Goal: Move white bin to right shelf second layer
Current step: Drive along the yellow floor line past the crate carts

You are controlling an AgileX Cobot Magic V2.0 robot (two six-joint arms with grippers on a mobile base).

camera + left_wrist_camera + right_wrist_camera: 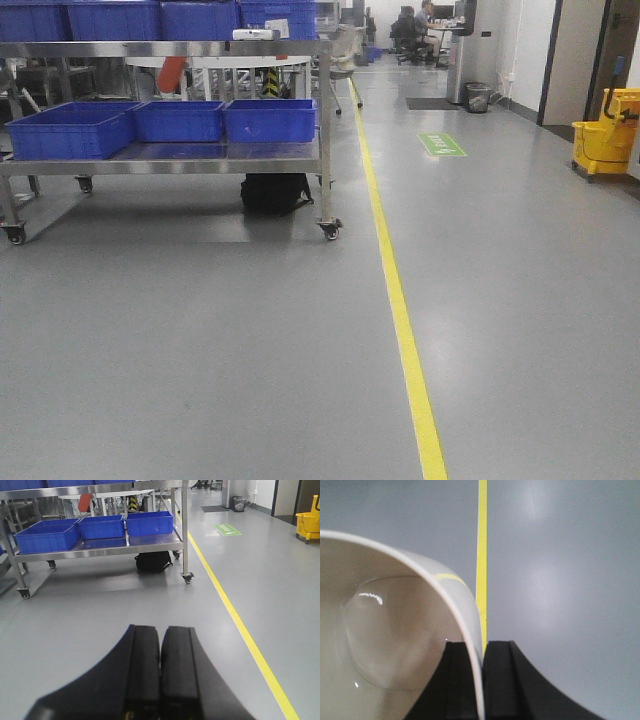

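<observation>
Gripped at its rim, the white bin fills the lower left of the right wrist view. Its wall is pinched between the fingers of the right tool, above grey floor and a yellow floor line. The left tool is closed on nothing, its fingers touching. Ahead on the left stands a steel trolley carrying blue crates, with a black bag beneath it.

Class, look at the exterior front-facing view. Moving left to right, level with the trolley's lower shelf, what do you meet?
Left blue crate → middle blue crate → right blue crate → yellow floor line → green floor sign → yellow mop bucket.
</observation>
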